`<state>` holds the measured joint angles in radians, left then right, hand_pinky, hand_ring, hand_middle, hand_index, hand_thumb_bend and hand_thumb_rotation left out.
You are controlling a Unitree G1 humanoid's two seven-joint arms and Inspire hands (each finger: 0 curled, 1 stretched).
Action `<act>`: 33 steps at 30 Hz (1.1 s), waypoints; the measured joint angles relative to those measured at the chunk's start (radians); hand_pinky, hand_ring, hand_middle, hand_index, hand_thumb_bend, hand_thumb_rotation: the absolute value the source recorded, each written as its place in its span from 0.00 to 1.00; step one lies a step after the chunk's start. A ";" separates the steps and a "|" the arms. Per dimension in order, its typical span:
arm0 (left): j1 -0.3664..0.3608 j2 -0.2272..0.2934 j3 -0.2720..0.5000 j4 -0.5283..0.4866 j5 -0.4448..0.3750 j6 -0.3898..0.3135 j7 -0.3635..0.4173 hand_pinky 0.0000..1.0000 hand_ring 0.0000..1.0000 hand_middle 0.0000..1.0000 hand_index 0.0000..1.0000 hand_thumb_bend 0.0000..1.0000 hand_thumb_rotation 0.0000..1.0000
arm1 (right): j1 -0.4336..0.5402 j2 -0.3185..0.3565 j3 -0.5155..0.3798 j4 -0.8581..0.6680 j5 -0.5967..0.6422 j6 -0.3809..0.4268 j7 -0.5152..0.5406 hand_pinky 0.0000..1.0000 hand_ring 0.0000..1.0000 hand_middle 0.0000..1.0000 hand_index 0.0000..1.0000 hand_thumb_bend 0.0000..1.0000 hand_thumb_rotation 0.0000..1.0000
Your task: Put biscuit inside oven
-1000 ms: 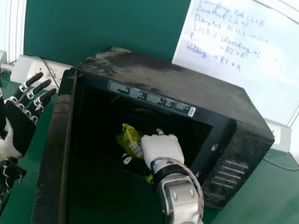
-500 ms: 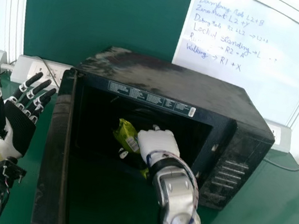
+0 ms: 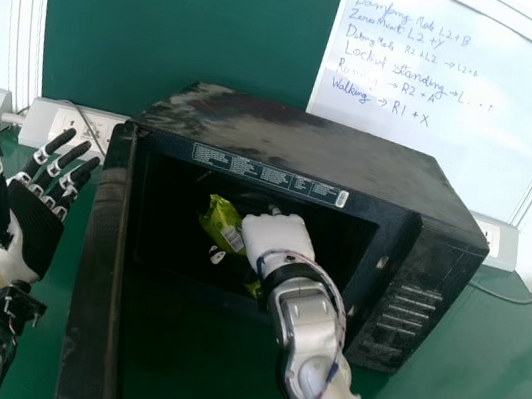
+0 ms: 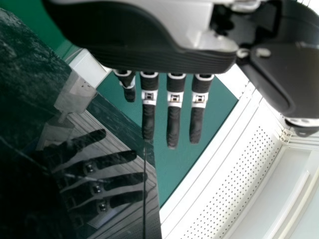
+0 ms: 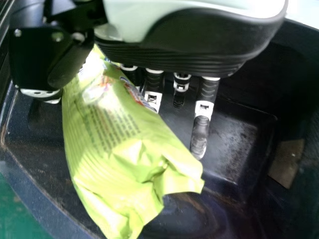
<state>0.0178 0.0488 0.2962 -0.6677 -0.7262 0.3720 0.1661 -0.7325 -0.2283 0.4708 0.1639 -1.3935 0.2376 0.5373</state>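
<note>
Biscuit packet (image 3: 222,223): yellow-green, inside the oven (image 3: 300,146), just within its open front; whether it touches the oven's floor I cannot tell.
Right hand (image 3: 278,238): in the oven's opening, back of the hand up, grasping the packet between thumb and fingers.
Right arm (image 3: 305,337): in front of the oven, leading into its opening.
Oven door (image 3: 97,274): standing open at the oven's left side, swung out toward the robot.
Left hand (image 3: 34,224): outside the oven, left of its door, palm toward the door, fingers released and straight; the left wrist view shows their reflection in a dark glossy surface.
Table (image 3: 483,366): green, under the oven.
Whiteboard (image 3: 448,137): behind the oven, to the right, with handwriting.
Green board (image 3: 192,26): behind the oven.
</note>
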 measured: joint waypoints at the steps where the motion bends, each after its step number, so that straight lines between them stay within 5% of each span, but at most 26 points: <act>1: 0.000 0.000 0.000 0.000 -0.001 -0.001 0.000 0.80 0.74 0.73 0.75 0.88 0.34 | -0.007 0.000 0.003 0.014 0.004 0.001 -0.009 0.30 0.33 0.47 0.49 0.53 0.00; 8: 0.002 0.001 0.001 0.003 0.001 -0.004 -0.005 0.78 0.73 0.72 0.75 0.87 0.35 | -0.051 0.010 0.016 0.112 0.032 0.025 -0.074 0.27 0.31 0.47 0.49 0.53 0.00; 12: 0.001 0.001 0.004 0.006 -0.001 -0.006 -0.006 0.78 0.73 0.72 0.75 0.87 0.35 | -0.087 0.014 0.035 0.167 0.055 0.024 -0.112 0.35 0.39 0.41 0.52 0.53 0.00; 16: 0.001 0.002 0.006 0.008 -0.001 -0.009 -0.010 0.77 0.73 0.72 0.74 0.87 0.35 | -0.125 0.012 0.059 0.224 0.066 0.019 -0.137 0.33 0.38 0.47 0.49 0.53 0.00; 23: 0.001 0.003 0.007 0.008 -0.001 -0.008 -0.012 0.77 0.73 0.72 0.73 0.87 0.35 | -0.155 0.020 0.069 0.335 0.127 0.016 -0.235 0.37 0.41 0.41 0.51 0.53 0.00; 33: 0.000 0.012 0.007 0.008 -0.001 -0.008 -0.012 0.77 0.72 0.71 0.73 0.89 0.36 | -0.207 0.028 0.087 0.490 0.210 -0.006 -0.405 0.44 0.47 0.49 0.48 0.53 0.00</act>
<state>0.0181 0.0606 0.3035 -0.6599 -0.7267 0.3638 0.1546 -0.9390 -0.2003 0.5580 0.6543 -1.1832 0.2312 0.1320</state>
